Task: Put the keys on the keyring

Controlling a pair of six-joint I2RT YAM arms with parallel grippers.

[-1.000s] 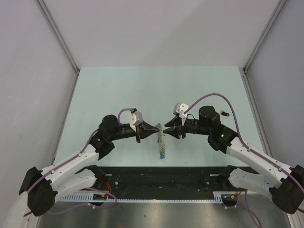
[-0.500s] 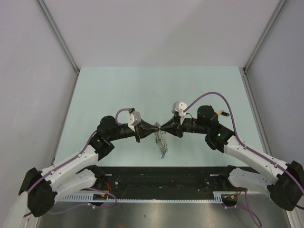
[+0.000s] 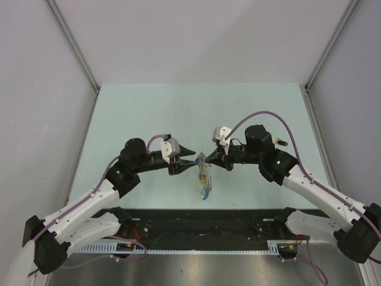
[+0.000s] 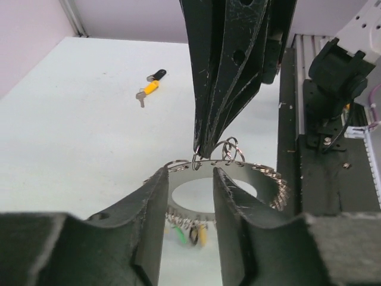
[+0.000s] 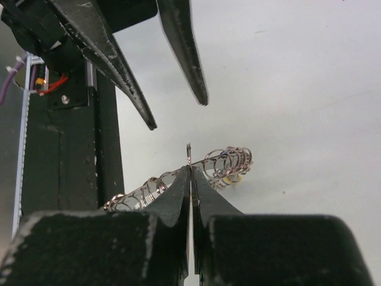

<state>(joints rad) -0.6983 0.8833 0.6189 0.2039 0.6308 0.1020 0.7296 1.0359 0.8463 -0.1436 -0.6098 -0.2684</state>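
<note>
Holding the big grey metal ring with the curly wire edge [image 3: 204,174] up in the air is the job right now. The right gripper [image 5: 190,170] has its jaws pressed tight together on one thin loop at the ring's rim. The left gripper [image 4: 190,179] sits just beside the ring, with its jaws spread apart and nothing in them. Some little keys with coloured heads [image 4: 189,229] hang under the ring. Two loose keys with yellow and black heads [image 4: 150,85] lie on the pale table [image 4: 71,131], well apart from it. I think the left gripper should close on the ring next, so the right can let go. The loop is thin, so the pinch must be careful.
</note>
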